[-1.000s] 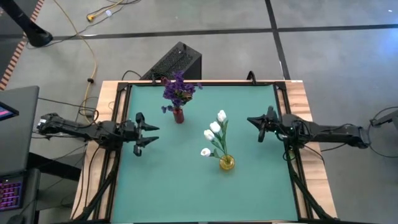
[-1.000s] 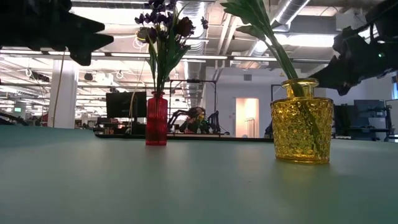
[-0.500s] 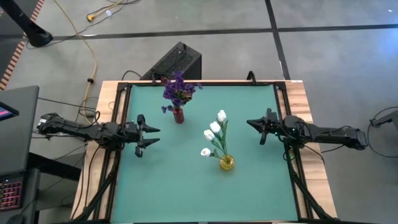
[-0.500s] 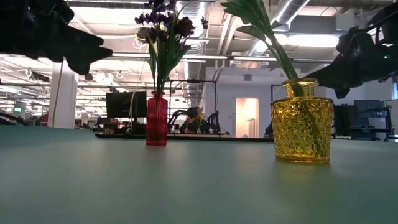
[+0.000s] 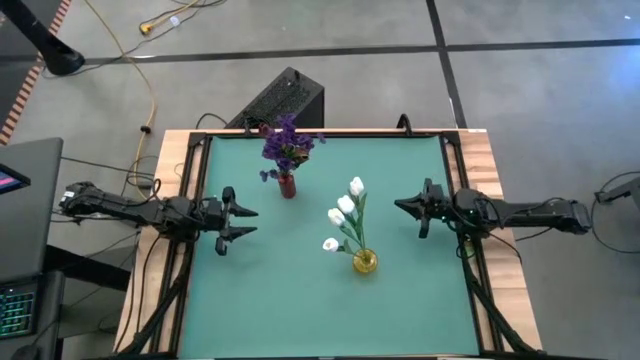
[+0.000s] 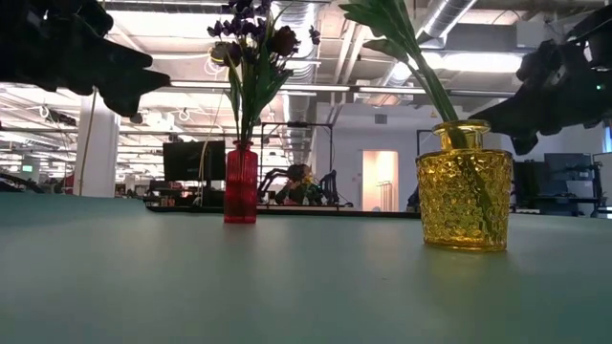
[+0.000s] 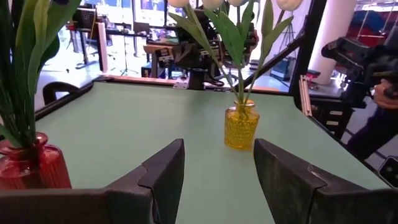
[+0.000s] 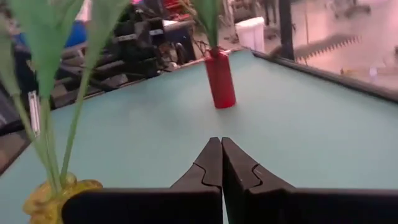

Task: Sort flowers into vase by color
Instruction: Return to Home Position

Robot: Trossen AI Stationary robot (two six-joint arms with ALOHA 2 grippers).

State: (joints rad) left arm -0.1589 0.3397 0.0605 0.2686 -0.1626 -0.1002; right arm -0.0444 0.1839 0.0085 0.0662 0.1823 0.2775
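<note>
Your white flowers (image 5: 345,210) stand in the yellow vase (image 5: 365,262) mid-worktop (image 5: 300,300), a little toward the right edge. The purple flowers (image 5: 288,143) sit in the red vase (image 5: 287,186) nearer the far edge. Expect them to be light, with thin, bendy stems, so pinch the stem, never the blooms. The left gripper (image 5: 248,220), by the left edge, has its fingers partly open. The right gripper (image 5: 400,204), by the right edge, has them pressed together, empty.
</note>
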